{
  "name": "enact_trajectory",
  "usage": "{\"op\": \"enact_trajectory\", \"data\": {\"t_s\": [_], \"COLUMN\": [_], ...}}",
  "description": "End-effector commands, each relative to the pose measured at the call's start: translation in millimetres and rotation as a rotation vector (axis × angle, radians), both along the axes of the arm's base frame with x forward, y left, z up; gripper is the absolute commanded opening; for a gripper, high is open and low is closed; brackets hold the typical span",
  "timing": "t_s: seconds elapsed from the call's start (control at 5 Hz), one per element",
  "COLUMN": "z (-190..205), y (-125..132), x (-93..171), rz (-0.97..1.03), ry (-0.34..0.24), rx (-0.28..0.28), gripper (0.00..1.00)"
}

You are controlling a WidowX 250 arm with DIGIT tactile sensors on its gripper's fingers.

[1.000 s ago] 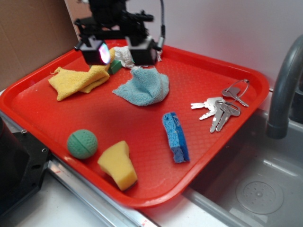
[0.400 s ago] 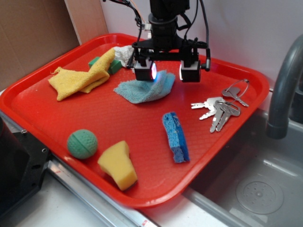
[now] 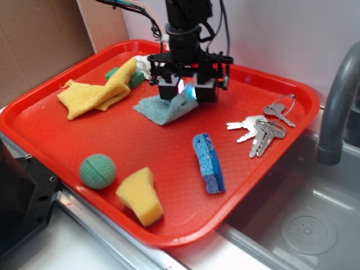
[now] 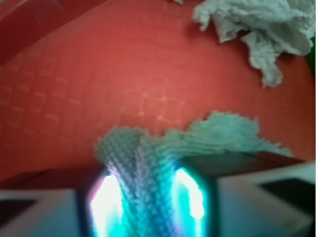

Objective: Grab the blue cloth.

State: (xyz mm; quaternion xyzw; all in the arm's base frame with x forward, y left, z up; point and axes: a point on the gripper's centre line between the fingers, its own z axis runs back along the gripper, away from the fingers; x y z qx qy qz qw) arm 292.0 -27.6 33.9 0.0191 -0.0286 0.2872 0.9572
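Note:
The blue cloth (image 3: 166, 109) lies near the back middle of the red tray (image 3: 67, 140), its far side bunched upward. My gripper (image 3: 187, 91) is down on that raised fold, jaws closing around it. In the wrist view the pale teal terry fold (image 4: 148, 173) stands between my two glowing fingers (image 4: 106, 202), with the remaining fabric spreading right over the tray floor (image 4: 98, 74). The cloth's near corner still rests on the tray.
A yellow cloth (image 3: 93, 94) and green block (image 3: 134, 79) lie to the left, a whitish rag (image 4: 266, 24) behind. A blue sponge (image 3: 207, 162), keys (image 3: 261, 128), green ball (image 3: 97, 171) and yellow sponge (image 3: 140, 195) sit nearer. A sink and grey faucet (image 3: 337, 107) are on the right.
The gripper swung from the back left to above the blue cloth, dropped onto it and began closing. The cloth went from lying bunched up to having its raised fold between the closing fingers.

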Motion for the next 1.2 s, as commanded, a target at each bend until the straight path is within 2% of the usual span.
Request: {"op": "enact_trajectory", "data": {"t_s": [0.0, 0.2, 0.4, 0.6, 0.8, 1.0], "z": [100, 149, 189, 214, 226, 221], "y": [32, 51, 51, 49, 45, 45], "x": [-30, -51, -56, -68, -75, -75], "rz": [-0.344, -0.442, -0.503, -0.511, -0.502, -0.488], "ry": [-0.037, -0.076, -0.089, -0.137, -0.16, -0.14], "rx": [-0.041, -0.033, -0.018, -0.005, -0.001, -0.015], "gripper": [0.0, 0.0, 0.0, 0.0, 0.0, 0.0]}}
